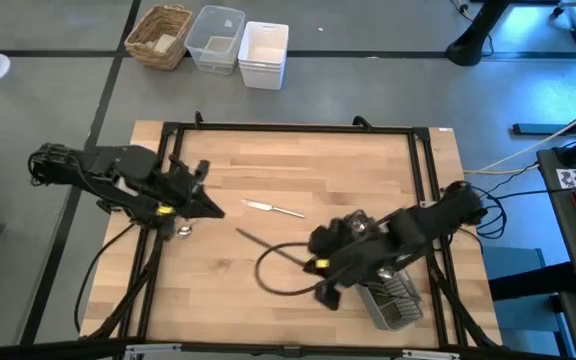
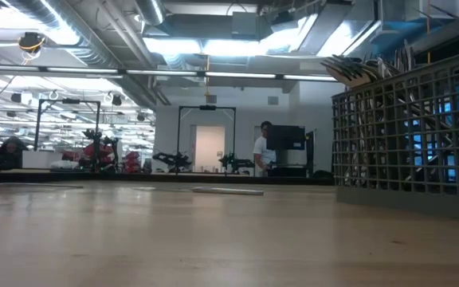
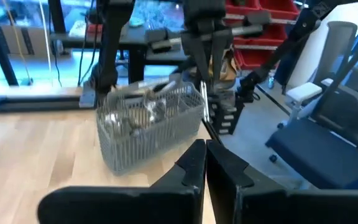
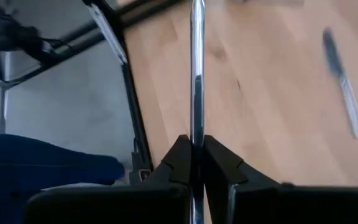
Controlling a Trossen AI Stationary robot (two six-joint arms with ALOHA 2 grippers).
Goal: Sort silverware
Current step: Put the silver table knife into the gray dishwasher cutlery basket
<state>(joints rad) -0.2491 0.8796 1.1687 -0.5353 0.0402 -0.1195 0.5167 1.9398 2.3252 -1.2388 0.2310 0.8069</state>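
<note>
My right gripper (image 1: 318, 264) hangs over the table's near right part, shut on a slim silver piece of silverware (image 4: 196, 74) that sticks out past its fingertips; which kind it is, I cannot tell. A table knife (image 1: 273, 209) lies flat on the wood at mid-table and also shows in the right wrist view (image 4: 342, 84). The grey slatted caddy (image 3: 151, 124) stands on the table under the right arm, with more silverware (image 2: 365, 70) upright in it. My left gripper (image 3: 205, 163) is shut with nothing in it, raised over the table's left part (image 1: 211, 208). My right gripper pinches the slim piece between its two fingertips at the piece's near end (image 4: 196, 142). The fingers slant down from the table's right side and lie along the piece. Its free end (image 1: 240, 231) points toward the table's left, lifted clear of the wood.
A black frame (image 1: 288, 128) runs around the tabletop. A black cable loop (image 1: 268, 272) hangs by the right arm. A small shiny thing (image 1: 183, 229) lies under the left arm. A wicker basket (image 1: 160, 35), a clear tub (image 1: 215, 38) and a white tub (image 1: 264, 52) stand beyond the far edge.
</note>
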